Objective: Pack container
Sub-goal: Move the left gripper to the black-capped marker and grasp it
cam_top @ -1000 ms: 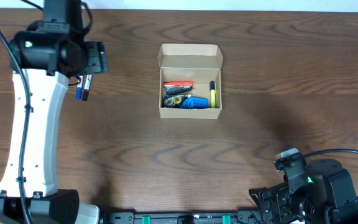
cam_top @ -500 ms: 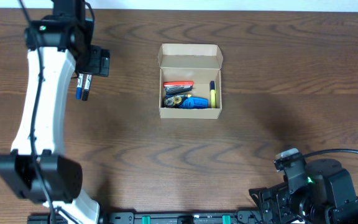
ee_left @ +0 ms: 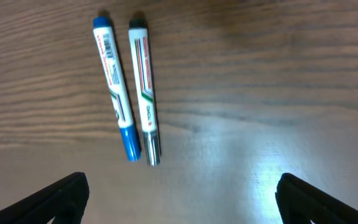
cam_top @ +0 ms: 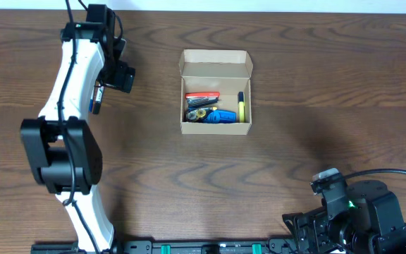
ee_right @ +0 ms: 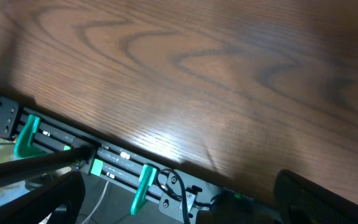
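Note:
The container [cam_top: 216,126] is a tan cardboard box with its flap lid open at the far side. It holds a red marker, a yellow highlighter, a blue item and dark pens. A blue marker [ee_left: 115,93] and a black marker [ee_left: 145,93] lie side by side on the table to the left of the box, and they also show in the overhead view [cam_top: 95,100]. My left gripper [ee_left: 179,202] is open and empty, hovering just beside these markers [cam_top: 120,75]. My right gripper [ee_right: 179,202] is open and empty, raised over the table's front edge.
The wooden table [cam_top: 294,106] is dark brown. The right arm [cam_top: 354,215] is folded at the front right corner, over the mounting rail with green clips [ee_right: 145,183]. The left arm's white links [cam_top: 69,106] stretch along the left side.
The left arm has swung its links down and towards the table's middle, and its gripper has shifted slightly right and nearer, beside the two markers. The right arm and the box have not moved.

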